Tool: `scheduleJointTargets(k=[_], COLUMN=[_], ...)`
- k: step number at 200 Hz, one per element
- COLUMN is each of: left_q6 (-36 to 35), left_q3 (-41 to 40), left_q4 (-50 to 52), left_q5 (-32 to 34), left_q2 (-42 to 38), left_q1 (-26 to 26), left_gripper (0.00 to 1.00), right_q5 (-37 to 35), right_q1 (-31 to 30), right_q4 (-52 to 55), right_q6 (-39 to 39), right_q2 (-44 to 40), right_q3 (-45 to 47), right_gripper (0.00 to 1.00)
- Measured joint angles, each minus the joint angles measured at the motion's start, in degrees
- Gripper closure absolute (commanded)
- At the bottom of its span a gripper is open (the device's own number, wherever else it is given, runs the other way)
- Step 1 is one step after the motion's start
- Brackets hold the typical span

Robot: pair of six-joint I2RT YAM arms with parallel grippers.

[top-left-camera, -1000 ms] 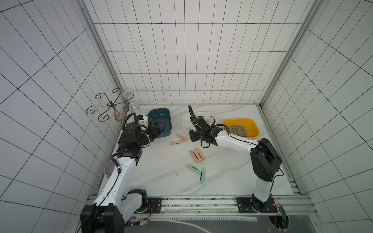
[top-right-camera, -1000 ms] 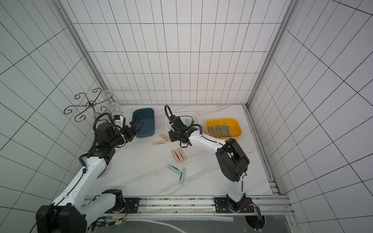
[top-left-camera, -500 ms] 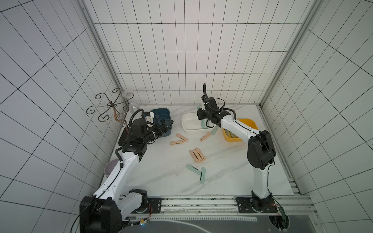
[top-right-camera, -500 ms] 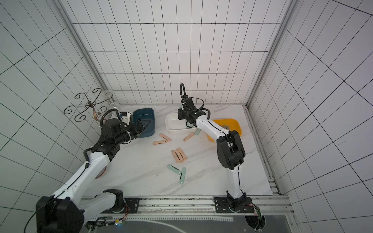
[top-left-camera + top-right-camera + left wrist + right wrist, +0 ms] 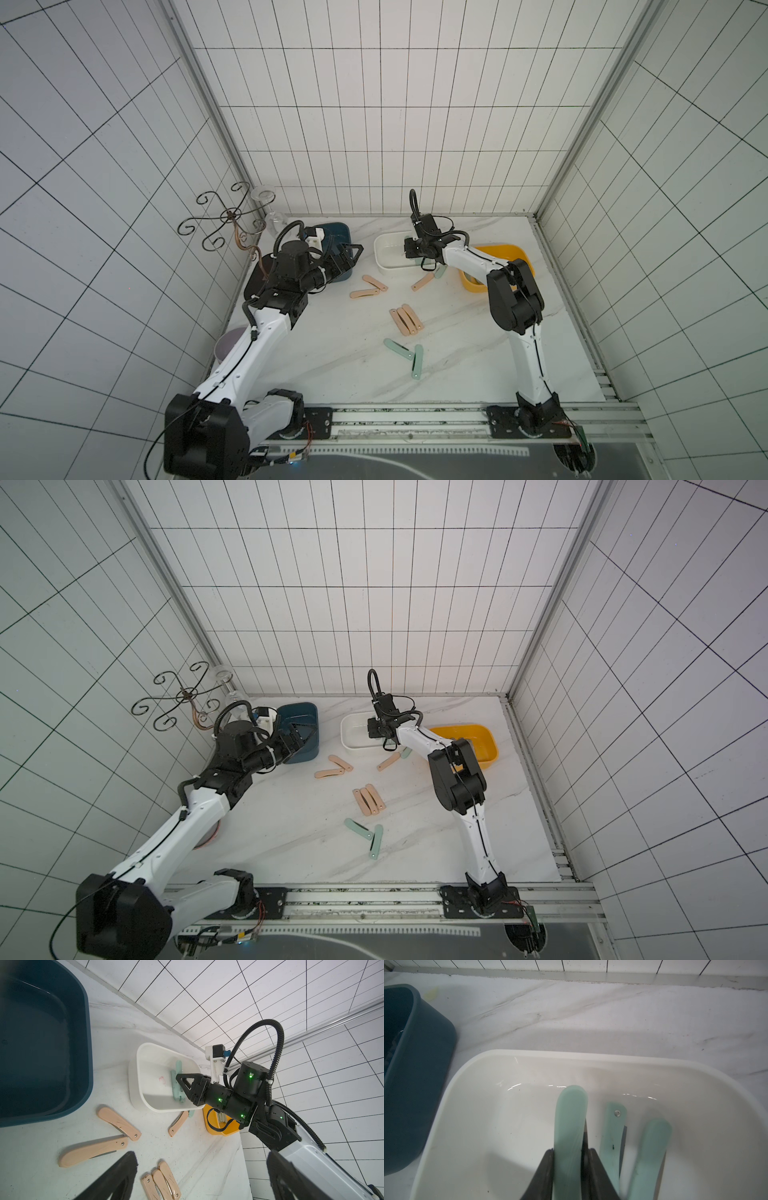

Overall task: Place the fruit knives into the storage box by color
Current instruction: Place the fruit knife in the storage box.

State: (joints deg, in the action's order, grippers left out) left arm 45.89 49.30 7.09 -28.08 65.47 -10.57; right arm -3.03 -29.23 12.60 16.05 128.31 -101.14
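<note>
Right wrist: I logged 1 mint knife (image 5: pixel 571 1109) pinched in right gripper (image 5: pixel 570 1150) over white box (image 5: pixel 529 1056), 2 more mint knives (image 5: pixel 612 1136) inside; left gripper (image 5: pixel 201 1155) stood wide.

The white marble table (image 5: pixel 478 365) I work at holds three boxes in a row toward the back: a dark blue box (image 5: pixel 338 230), a white box (image 5: pixel 388 269) and a yellow box (image 5: pixel 509 250). Six peach-pink knives (image 5: pixel 405 320) lie loose on the marble: three side by side mid-table, two meeting at one end near the blue box, and one just in front of the white box. Nearer me, two mint-green knives (image 5: pixel 398 350) touch tip to tip, and a third mint-green knife (image 5: pixel 440 271) lies beside the white box.
</note>
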Motion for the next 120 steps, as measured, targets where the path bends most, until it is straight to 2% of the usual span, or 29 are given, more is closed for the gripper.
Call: scheduleJointTargets(k=[120], left_q6=[-0.04], left_q3=[0.26], left_q4=[0.0], left_q5=[0.61], left_q2=[1.11], left_q1=[-0.98], left_gripper=[0.03], right_q5=[0.28], right_q1=[0.87], right_q4=[-0.72], right_q6=[-0.76], right_q2=[5.75], right_q3=[-3.58], right_gripper=[0.73])
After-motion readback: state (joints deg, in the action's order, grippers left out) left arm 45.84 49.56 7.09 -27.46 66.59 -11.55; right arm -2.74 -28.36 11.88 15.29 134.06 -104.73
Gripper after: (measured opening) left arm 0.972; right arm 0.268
